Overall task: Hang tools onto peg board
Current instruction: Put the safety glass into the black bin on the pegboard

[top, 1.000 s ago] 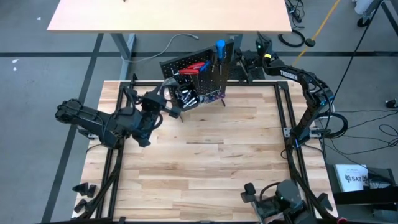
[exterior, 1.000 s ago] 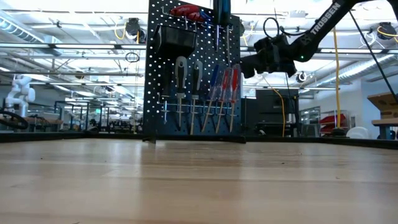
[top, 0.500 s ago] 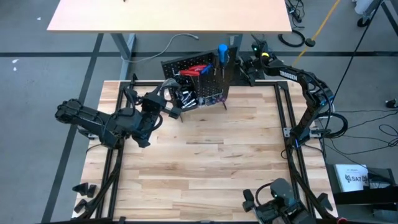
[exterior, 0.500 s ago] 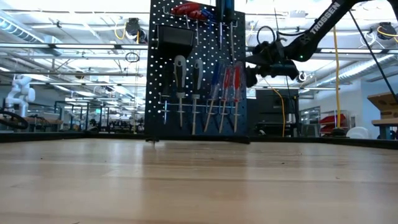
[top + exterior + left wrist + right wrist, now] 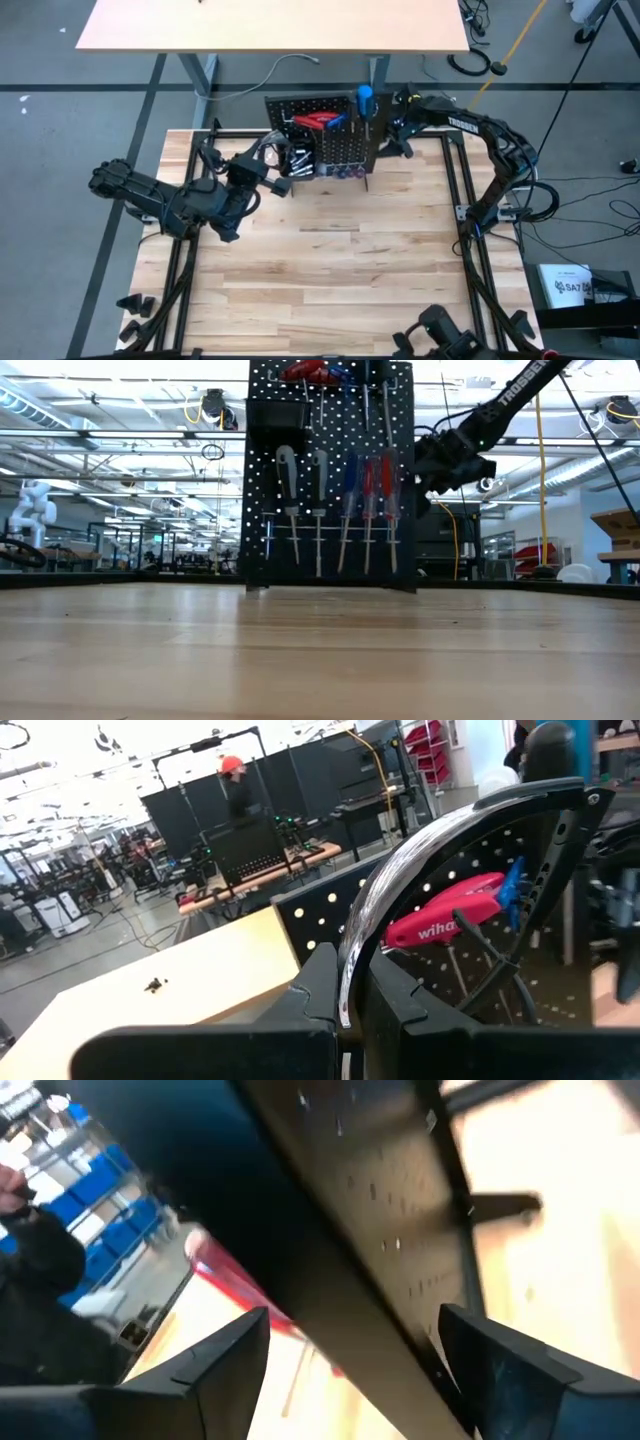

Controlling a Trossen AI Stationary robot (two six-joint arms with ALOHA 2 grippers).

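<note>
The black peg board (image 5: 322,140) stands upright on its feet at the table's far edge. Red-handled pliers (image 5: 314,122) and a row of screwdrivers (image 5: 340,510) hang on it, and a blue handle (image 5: 364,97) sticks up at its top. My right gripper (image 5: 393,125) is at the board's right edge, with the panel (image 5: 400,1250) running between its fingers. My left gripper (image 5: 272,165) is level at the board's left end, shut on a curved silvery metal piece (image 5: 400,870). My left gripper pinches the curved silvery piece near its lower end (image 5: 347,982) between its two fingers, coming level from the table's left. The piece arcs up from the fingers toward the board, clear of the table. My right gripper has the peg board's right edge (image 5: 420,1330) between its two fingers (image 5: 225,1360), coming from the table's right and slanting a little down. The board stands upright on the table. The pads' own contact is hidden by the panel.
The bare wooden tabletop (image 5: 330,260) stretches from the board to the near edge. A tan table (image 5: 270,25) stands beyond the far edge. People show in the room behind, one in an orange cap (image 5: 232,780).
My right gripper has moved toward the table's near edge and down, rolling as it went. With it the peg board has turned about: its right end swung toward the near edge, so its face now looks squarely at the near side.
</note>
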